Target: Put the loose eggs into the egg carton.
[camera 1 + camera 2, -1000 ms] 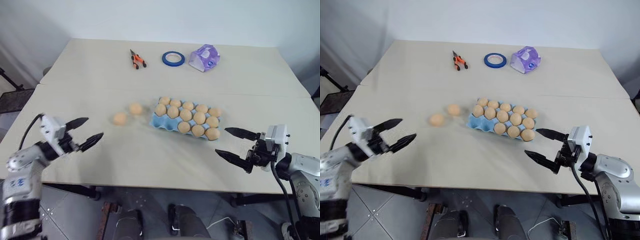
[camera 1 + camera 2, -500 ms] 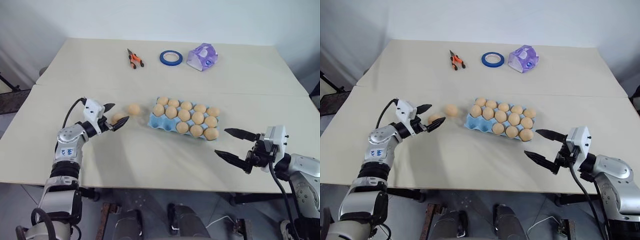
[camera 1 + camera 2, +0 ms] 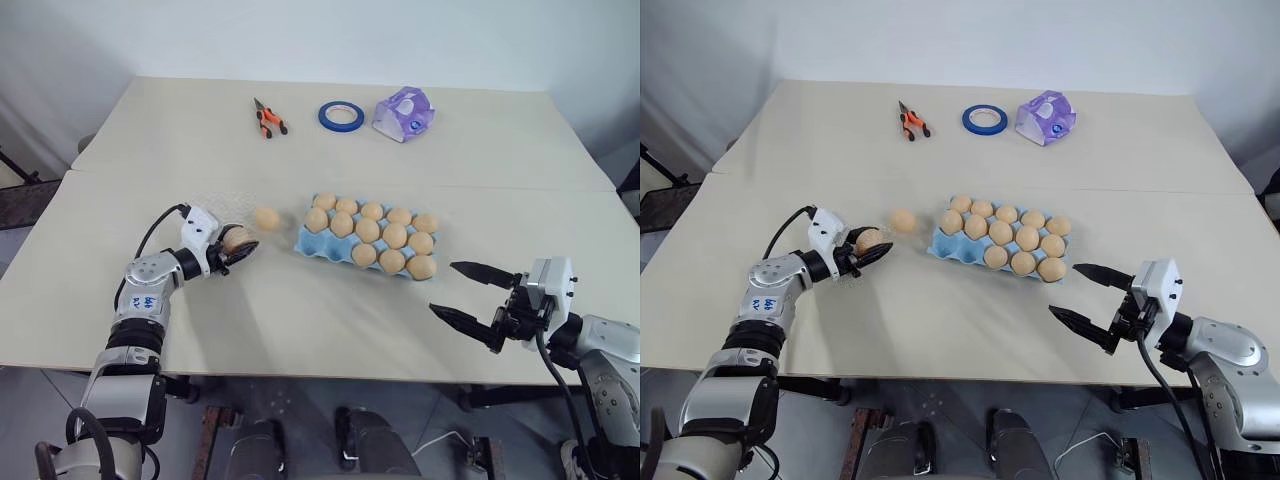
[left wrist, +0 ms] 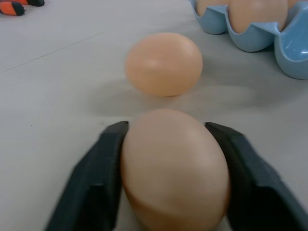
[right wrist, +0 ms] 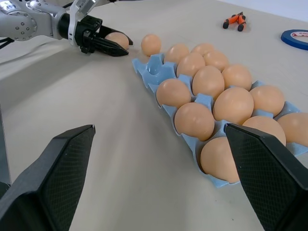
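Two loose eggs lie left of the egg carton (image 3: 310,243), a light-blue tray whose cups mostly hold eggs; its near-left corner cup (image 5: 154,67) is empty. My left gripper (image 3: 243,243) is shut on the nearer loose egg (image 4: 175,168), one black finger (image 4: 103,163) pressed to each side, low at the table. The other loose egg (image 3: 266,217) rests just beyond it, a short gap from the carton's left end. My right gripper (image 3: 442,288) hovers open and empty near the table's front edge, right of and nearer than the carton.
Orange-handled pliers (image 3: 268,118), a blue tape ring (image 3: 340,115) and a purple plastic packet (image 3: 404,112) lie in a row at the far side of the table. A seam crosses the table behind the carton.
My left gripper came in from the left, stood open around the nearer loose egg half a second ago, and has now shut on it. The right arm has stayed put.
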### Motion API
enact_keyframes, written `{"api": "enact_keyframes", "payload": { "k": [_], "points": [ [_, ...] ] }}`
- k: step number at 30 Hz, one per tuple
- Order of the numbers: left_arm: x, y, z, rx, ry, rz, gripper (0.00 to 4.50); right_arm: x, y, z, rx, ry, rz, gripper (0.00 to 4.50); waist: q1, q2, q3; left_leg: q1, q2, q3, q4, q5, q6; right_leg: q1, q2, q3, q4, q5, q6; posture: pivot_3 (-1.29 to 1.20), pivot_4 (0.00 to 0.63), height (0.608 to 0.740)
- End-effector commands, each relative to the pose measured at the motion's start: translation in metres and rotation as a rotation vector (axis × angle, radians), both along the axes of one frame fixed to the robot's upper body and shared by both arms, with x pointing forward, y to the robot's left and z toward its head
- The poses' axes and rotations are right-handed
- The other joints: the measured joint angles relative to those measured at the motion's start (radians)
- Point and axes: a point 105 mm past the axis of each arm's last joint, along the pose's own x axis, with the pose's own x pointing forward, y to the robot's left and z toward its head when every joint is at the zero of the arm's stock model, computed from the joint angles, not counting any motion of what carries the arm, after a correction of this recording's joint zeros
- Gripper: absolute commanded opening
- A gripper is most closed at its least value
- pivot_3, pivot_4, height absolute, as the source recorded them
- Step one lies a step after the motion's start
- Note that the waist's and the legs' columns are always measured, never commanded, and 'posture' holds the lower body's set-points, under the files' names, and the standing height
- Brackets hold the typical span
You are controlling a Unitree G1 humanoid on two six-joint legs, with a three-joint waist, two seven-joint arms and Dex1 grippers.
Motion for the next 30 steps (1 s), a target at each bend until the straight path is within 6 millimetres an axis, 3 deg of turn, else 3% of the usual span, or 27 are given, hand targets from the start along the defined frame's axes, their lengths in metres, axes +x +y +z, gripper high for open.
{"api": "enact_keyframes", "payload": {
  "k": [1, 7, 11, 18, 22, 30],
  "points": [
    [0.003, -0.001, 0.021, -0.009, -0.058, -0.022, 1.85, -0.003, 0.000, 0.010, 0.000, -0.043, -0.002, 4.50, 0.000, 0.000, 0.000, 0.000, 0.000, 0.000, 0.000, 0.000, 0.000, 0.000, 0.000, 0.000, 0.000, 0.000, 0.000, 0.00, 0.150, 0.740],
    [-0.002, -0.040, 0.077, -0.152, -0.188, -0.171, 1.85, -0.002, 0.000, 0.010, -0.001, -0.041, -0.002, 4.50, 0.003, 0.000, 0.000, -0.001, 0.000, 0.000, 0.001, 0.000, 0.000, 0.000, 0.000, 0.000, 0.000, 0.000, 0.000, 0.00, 0.150, 0.740],
    [-0.007, -0.070, 0.094, -0.162, -0.187, -0.261, 1.85, -0.001, 0.001, 0.010, -0.001, -0.040, -0.001, 4.50, 0.003, 0.000, 0.000, 0.000, -0.001, 0.000, 0.001, 0.000, 0.000, 0.001, 0.000, 0.000, 0.000, 0.000, 0.001, 0.00, 0.150, 0.740],
    [-0.012, -0.130, 0.095, -0.130, -0.112, -0.415, 1.85, -0.002, 0.002, 0.010, 0.000, -0.038, -0.002, 4.50, 0.001, 0.000, 0.000, 0.000, -0.001, 0.000, 0.003, 0.001, 0.001, 0.001, 0.001, 0.000, 0.002, 0.001, 0.001, 0.00, 0.150, 0.740],
    [-0.011, -0.156, 0.078, -0.097, -0.066, -0.479, 1.85, -0.004, 0.001, 0.009, 0.001, -0.039, -0.012, 4.50, 0.000, 0.000, 0.000, 0.000, -0.002, 0.000, 0.003, 0.001, 0.001, 0.001, 0.001, 0.001, 0.002, 0.001, 0.002, 0.00, 0.150, 0.740],
    [-0.013, -0.169, 0.060, -0.044, -0.028, -0.529, 1.85, -0.013, -0.002, 0.006, 0.004, -0.035, -0.043, 4.50, -0.001, 0.000, 0.000, 0.000, -0.002, -0.001, 0.003, 0.001, 0.001, 0.001, 0.001, 0.001, 0.002, 0.001, 0.002, 0.00, 0.150, 0.740]
  ]
}}
